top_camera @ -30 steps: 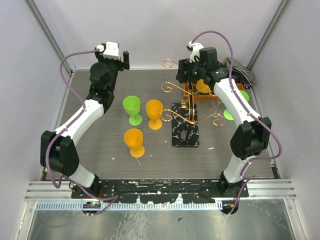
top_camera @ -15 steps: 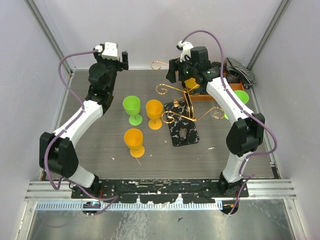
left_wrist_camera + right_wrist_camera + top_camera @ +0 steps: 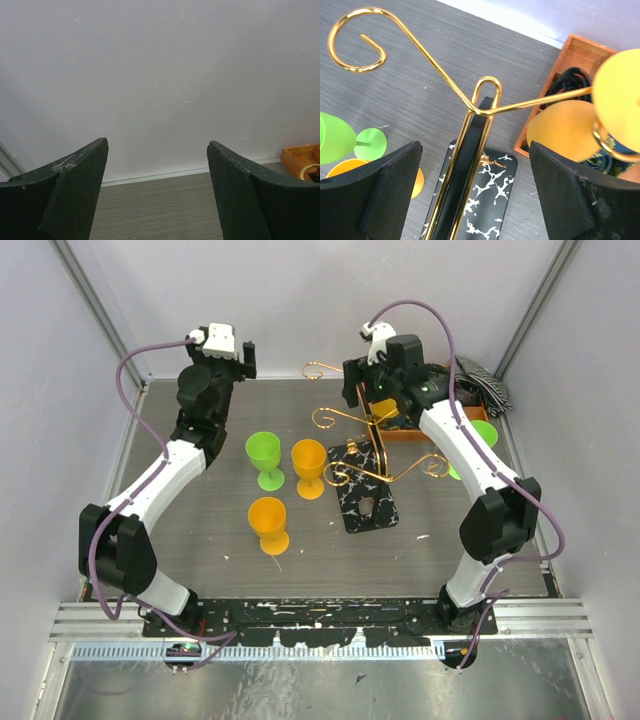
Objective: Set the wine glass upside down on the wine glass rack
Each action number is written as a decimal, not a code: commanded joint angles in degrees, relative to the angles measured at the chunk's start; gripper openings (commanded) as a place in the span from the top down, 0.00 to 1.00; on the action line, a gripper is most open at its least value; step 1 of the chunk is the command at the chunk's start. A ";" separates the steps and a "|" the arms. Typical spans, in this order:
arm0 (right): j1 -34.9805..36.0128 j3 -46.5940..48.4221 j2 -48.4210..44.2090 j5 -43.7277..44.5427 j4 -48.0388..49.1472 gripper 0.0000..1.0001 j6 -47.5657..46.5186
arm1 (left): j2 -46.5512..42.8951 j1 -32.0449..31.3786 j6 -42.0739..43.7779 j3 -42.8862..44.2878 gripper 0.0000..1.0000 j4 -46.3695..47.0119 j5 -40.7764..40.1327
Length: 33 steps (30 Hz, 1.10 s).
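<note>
The wine glass rack point(image 3: 362, 436), gold wire with scroll arms on a black-and-white marbled base point(image 3: 365, 502), stands right of centre. A yellow wine glass point(image 3: 565, 131) hangs upside down on one of its arms, foot point(image 3: 619, 105) on the wire; it shows in the top view point(image 3: 384, 409) under my right wrist. My right gripper point(image 3: 362, 390) is open and empty, its jaws either side of the rack's post top point(image 3: 482, 107) without touching. My left gripper point(image 3: 247, 357) is open and empty, raised at the back left facing the wall.
A green glass point(image 3: 264, 456), an orange glass point(image 3: 308, 466) and a yellow-orange glass point(image 3: 268, 522) stand upright left of the rack. An orange tray point(image 3: 402, 433) and a striped cloth point(image 3: 482, 381) lie at the back right. Another green glass point(image 3: 485, 433) is partly hidden behind my right arm.
The rack has shifted left and its base has turned slightly. My right gripper moved a little left, then came slightly right. The left arm has not moved.
</note>
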 commanded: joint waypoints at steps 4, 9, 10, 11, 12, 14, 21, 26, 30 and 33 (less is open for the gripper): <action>-0.51 0.96 -9.75 4.95 -0.31 0.05 0.21 | 2.05 0.22 -1.36 4.23 0.13 0.04 -0.29; -4.46 -1.24 -14.93 9.55 -2.54 0.01 0.55 | 4.33 0.22 -2.32 6.08 0.13 -0.15 0.75; -6.47 -2.30 -15.69 9.40 -3.24 0.02 0.86 | 4.80 0.18 -2.54 6.67 0.13 -0.34 1.02; -9.11 -3.42 -16.22 8.98 -3.99 0.02 1.51 | 5.25 0.21 -2.73 7.27 0.13 -0.66 1.43; -11.45 -4.39 -16.75 8.34 -5.20 0.02 2.05 | 5.57 0.23 -2.97 7.84 0.13 -0.94 1.84; -16.29 -6.60 -17.96 7.59 -5.94 0.03 2.87 | 6.09 0.23 -3.14 8.76 0.13 -1.41 3.05; -26.41 -14.58 -22.80 8.23 -8.74 0.10 1.09 | 7.18 0.19 -2.99 11.30 0.13 -3.24 5.27; -30.07 -18.94 -22.53 5.51 -10.11 0.24 1.15 | 7.89 0.23 -2.79 12.59 0.13 -4.54 6.36; -30.80 -19.56 -21.69 3.37 -9.68 0.35 1.13 | 8.68 0.20 -2.62 13.24 0.13 -4.80 6.53; -30.93 -19.86 -21.75 3.27 -8.34 0.35 1.01 | 8.94 0.17 -2.62 13.30 0.13 -4.77 6.51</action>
